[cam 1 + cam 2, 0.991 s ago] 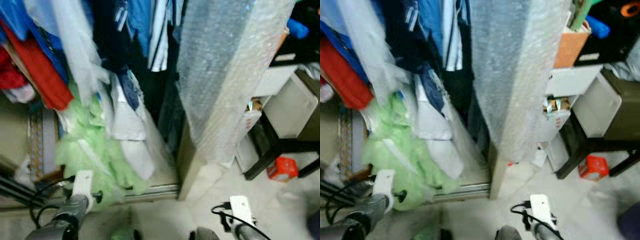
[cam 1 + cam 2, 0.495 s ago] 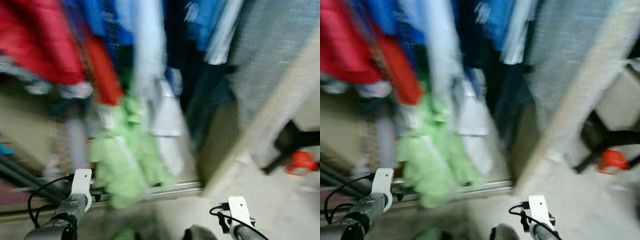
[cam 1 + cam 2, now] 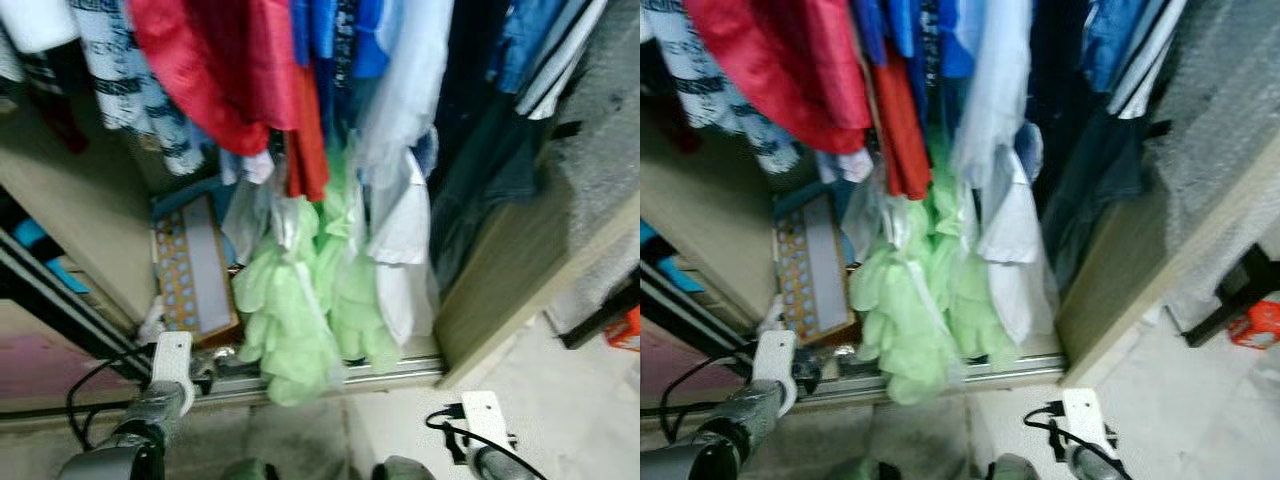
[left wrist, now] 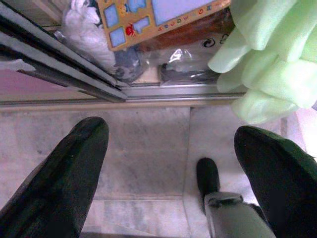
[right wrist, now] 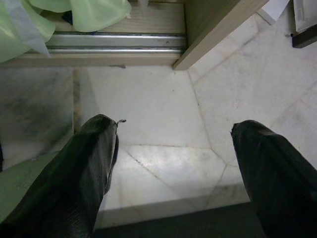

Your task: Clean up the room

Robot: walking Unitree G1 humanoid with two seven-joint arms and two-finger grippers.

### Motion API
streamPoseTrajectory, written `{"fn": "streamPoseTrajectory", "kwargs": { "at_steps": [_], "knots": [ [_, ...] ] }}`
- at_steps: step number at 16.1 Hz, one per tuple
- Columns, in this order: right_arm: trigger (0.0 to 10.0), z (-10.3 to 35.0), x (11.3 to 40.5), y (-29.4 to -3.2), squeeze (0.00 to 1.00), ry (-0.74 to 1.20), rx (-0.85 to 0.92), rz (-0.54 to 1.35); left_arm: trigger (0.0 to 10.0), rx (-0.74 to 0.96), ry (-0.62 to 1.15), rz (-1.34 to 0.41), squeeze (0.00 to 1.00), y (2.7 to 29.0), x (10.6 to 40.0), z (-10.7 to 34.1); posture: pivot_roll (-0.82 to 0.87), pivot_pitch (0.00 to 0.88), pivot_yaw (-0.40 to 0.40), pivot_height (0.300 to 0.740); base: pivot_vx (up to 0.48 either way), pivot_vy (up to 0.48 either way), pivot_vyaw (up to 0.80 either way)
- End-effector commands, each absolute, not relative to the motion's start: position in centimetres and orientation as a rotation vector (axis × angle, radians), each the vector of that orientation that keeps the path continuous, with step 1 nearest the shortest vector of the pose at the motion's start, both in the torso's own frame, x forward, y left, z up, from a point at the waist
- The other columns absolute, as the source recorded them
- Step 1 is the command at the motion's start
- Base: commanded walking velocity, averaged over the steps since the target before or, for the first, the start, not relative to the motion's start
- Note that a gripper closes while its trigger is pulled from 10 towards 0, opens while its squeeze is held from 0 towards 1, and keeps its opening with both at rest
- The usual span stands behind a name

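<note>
- We see the pale green garment (image 3: 300,320) hanging low in the open wardrobe, its hem just above the metal door track (image 3: 320,378).
- Above the garment hang red clothes (image 3: 230,70) and blue clothes (image 3: 340,40); a white shirt (image 3: 405,230) hangs just beside it.
- A patterned board (image 3: 195,270), perhaps a toy, leans beside the garment.
- Our left gripper (image 4: 171,163) and right gripper (image 5: 173,163) hang over the marble floor (image 5: 158,114) before the track, fingers spread, holding nothing.
</note>
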State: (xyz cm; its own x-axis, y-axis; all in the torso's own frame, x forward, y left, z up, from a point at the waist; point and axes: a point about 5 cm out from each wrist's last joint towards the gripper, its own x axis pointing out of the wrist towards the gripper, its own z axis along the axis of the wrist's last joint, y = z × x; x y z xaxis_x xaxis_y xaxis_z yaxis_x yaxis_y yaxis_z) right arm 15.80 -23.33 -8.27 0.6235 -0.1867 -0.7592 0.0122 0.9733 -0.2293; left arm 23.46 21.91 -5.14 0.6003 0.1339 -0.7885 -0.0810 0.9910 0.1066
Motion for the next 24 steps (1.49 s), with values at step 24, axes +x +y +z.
{"fn": "streamPoseTrajectory", "kwargs": {
  "at_steps": [24],
  "knots": [
    [10.0,-1.0,26.8,-25.7,0.00,0.610,-0.159,-0.229,10.0,-0.071,0.757,0.192,0.00,24.6,27.2,-1.5,-0.11,0.027,0.031,0.740,0.000,0.000,0.08]
  ]
}}
